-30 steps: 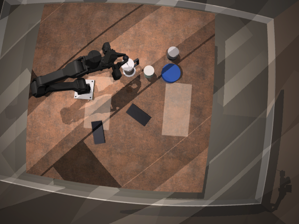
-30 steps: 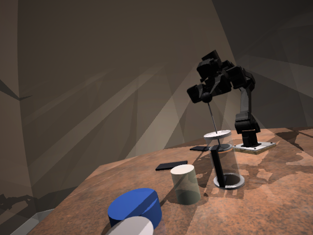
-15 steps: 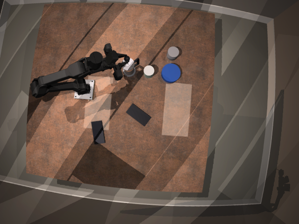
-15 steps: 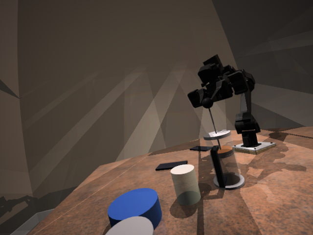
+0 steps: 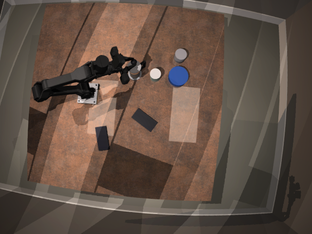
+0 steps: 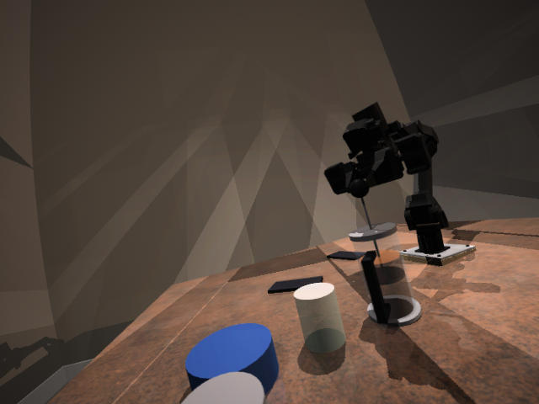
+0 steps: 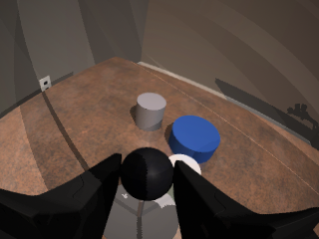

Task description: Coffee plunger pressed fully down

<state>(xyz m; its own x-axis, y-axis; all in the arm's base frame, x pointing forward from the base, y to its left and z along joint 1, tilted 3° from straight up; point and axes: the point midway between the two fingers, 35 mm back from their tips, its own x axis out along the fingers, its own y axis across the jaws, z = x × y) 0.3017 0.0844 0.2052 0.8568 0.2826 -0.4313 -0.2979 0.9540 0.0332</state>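
Note:
The coffee press stands upright, with a grey lid (image 5: 136,68) (image 6: 372,232) (image 7: 120,219), a clear body (image 6: 400,284) and a black side handle (image 6: 375,287) (image 5: 143,64). My gripper (image 5: 133,61) (image 6: 359,187) (image 7: 148,163) is shut on the black round plunger knob (image 5: 134,62) (image 6: 359,188) (image 7: 147,175), one finger on each side of it in the wrist view. The knob is well above the lid, with a length of thin rod (image 6: 367,213) showing between them. A dark disc shows inside the upper half of the body, below the lid. The fingertips are hard to make out in the exterior view.
A whitish cylinder (image 5: 155,73) (image 6: 319,315) (image 7: 186,163) stands close beside the press on its handle side. Beyond are a wide blue cylinder (image 5: 178,76) (image 6: 232,352) (image 7: 194,136) and a grey cylinder (image 5: 180,54) (image 7: 151,114). Two dark flat blocks (image 5: 144,119) (image 5: 102,138) lie farther off.

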